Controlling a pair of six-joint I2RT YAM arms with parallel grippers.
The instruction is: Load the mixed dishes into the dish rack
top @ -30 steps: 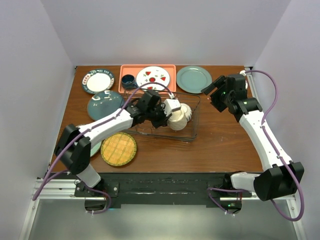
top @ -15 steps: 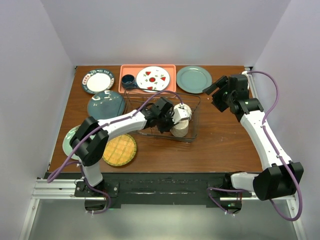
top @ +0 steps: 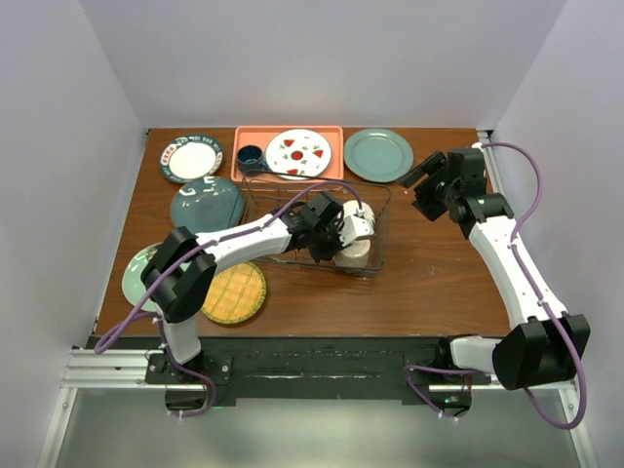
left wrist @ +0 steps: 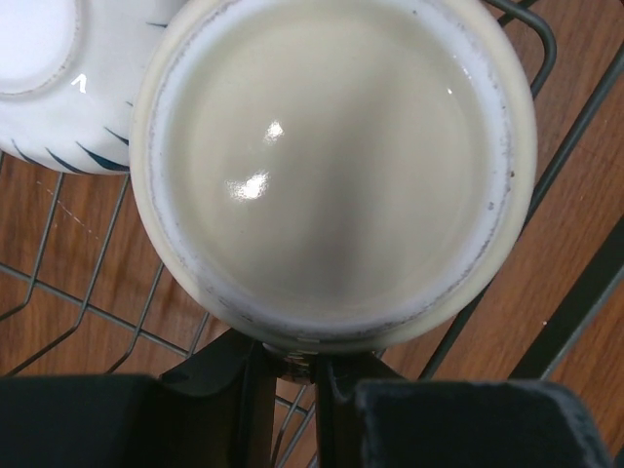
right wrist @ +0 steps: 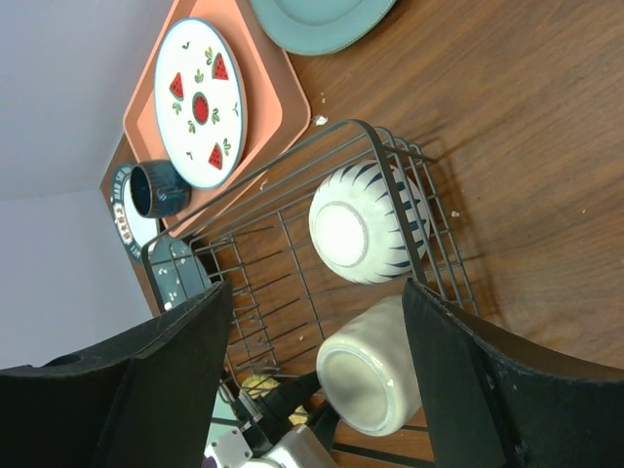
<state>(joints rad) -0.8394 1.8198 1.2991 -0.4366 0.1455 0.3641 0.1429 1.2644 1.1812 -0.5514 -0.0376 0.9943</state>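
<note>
Bowls occupied the right end of the dish rack [top: 278,255]: the ribbed bowl [right wrist: 366,222] lay base-up on the wires, and the cream bowl [left wrist: 331,166] sat just beside it on the near side, touching or nearly touching.

The left end effector [left wrist: 291,363] was clamped on the cream bowl's edge, its jaws drawn close together on the wall. A pinch on the rim was probably chosen because the bowl is too wide to span across. It also let the arm reach in over the rack's open side. Whether the bowl's weight was already on the wires could not be told.

The right end effector [top: 409,175] hovered with its jaws apart and nothing between them, over the far right of the counter [top: 439,273]. It looked parked there to stay out of the left arm's way.

By my reading, the bowl was being set down, and letting go was the next step.

Much of the load lay outside the rack, to its left:
- the dark teal plate [top: 207,203]
- the white dark-green-rimmed plate [top: 191,158]
- the yellow woven-pattern plate [top: 232,291]
- the pale green plate [top: 136,273], partly under the left arm
</note>
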